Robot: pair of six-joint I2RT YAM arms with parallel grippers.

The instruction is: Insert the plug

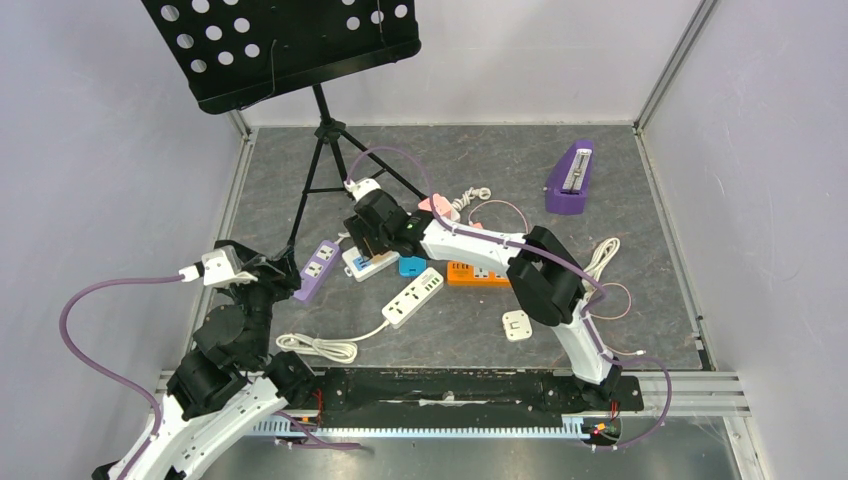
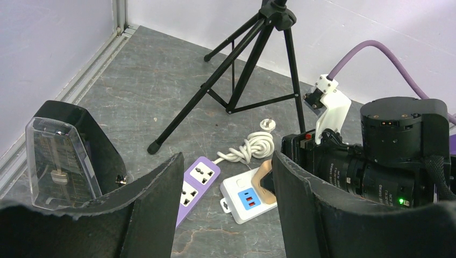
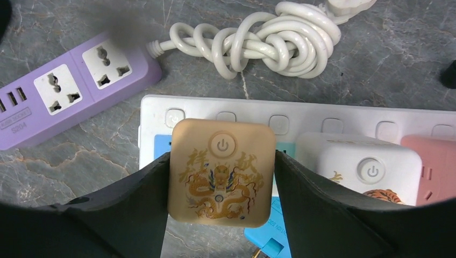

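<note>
The plug is a gold square adapter with a dragon print and a power button. It sits at the left end of the white power strip, beside a white tiger-print plug and a pink one. My right gripper is closing on the gold plug, one finger at each side. The left wrist view shows the same plug on the strip. My left gripper hangs open above the table, left of the strip, with nothing between its fingers.
A purple power strip lies left of the white one, with a coiled white cord behind. A music stand's tripod is at the back left. A blue adapter, orange strip, second white strip and purple metronome lie to the right.
</note>
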